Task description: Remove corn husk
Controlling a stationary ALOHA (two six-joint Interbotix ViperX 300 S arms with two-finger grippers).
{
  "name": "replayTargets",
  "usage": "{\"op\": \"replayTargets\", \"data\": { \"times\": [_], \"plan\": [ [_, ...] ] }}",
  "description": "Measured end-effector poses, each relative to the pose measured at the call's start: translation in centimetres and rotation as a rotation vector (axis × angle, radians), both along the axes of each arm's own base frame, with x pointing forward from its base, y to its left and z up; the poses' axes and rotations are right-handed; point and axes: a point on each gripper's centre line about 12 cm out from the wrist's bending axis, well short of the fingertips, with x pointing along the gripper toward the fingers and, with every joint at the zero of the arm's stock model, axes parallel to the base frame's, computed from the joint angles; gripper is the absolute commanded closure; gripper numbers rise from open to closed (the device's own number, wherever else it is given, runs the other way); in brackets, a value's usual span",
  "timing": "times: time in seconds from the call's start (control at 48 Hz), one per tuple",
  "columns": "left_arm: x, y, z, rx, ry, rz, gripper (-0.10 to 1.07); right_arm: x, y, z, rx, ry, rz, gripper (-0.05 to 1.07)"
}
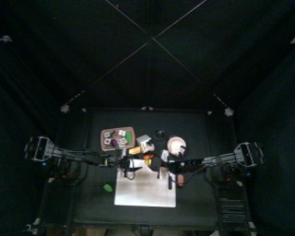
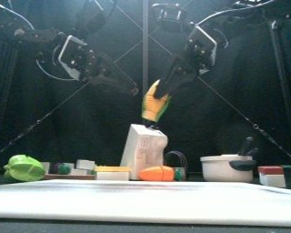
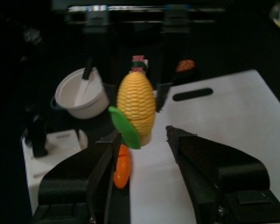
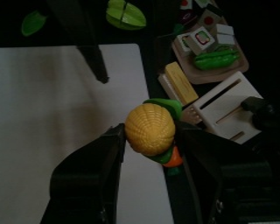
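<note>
A toy corn cob (image 2: 153,102) hangs in the air above the white mat (image 1: 147,191), and everything here is placed relative to it. On the far left of the tabletop (image 2: 135,211), well away from the cob and low down, lies a detached green husk piece (image 2: 23,167). The left arm slants down from the upper left toward the cob, its forearm angled and its left pincer (image 3: 145,147) released, jaws spread wide just short of the cob and touching nothing. Directly below the cob stands a white knife block, with a small orange toy (image 2: 155,172) at its foot. The cob itself is yellow, with one green husk leaf (image 3: 125,127) still clinging to its side. The right arm reaches down from the upper right, and its right pincer (image 4: 150,132) is clenched around the cob's body. Lower right of the cob sits a white pot (image 2: 225,167).
</note>
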Motion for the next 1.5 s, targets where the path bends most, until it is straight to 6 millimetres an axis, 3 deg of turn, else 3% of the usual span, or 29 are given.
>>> {"op": "replayTargets", "data": {
  "times": [0.771,1.104,1.5],
  "plan": [
    [2.5,1.8,-1.1,-0.017,-0.007,0.058,0.15,0.4,0.4,-0.9,-0.001,0.022,0.008,0.46],
    [2.5,1.8,-1.3,-0.021,-0.002,0.062,0.3,0.4,0.2,-0.9,-0.005,0.025,0.001,0.46],
    [2.5,2.5,-1.3,-0.093,-0.015,0.131,0.3,0.4,0.2,-0.9,-0.003,0.026,-0.002,0.46]
  ]
}}
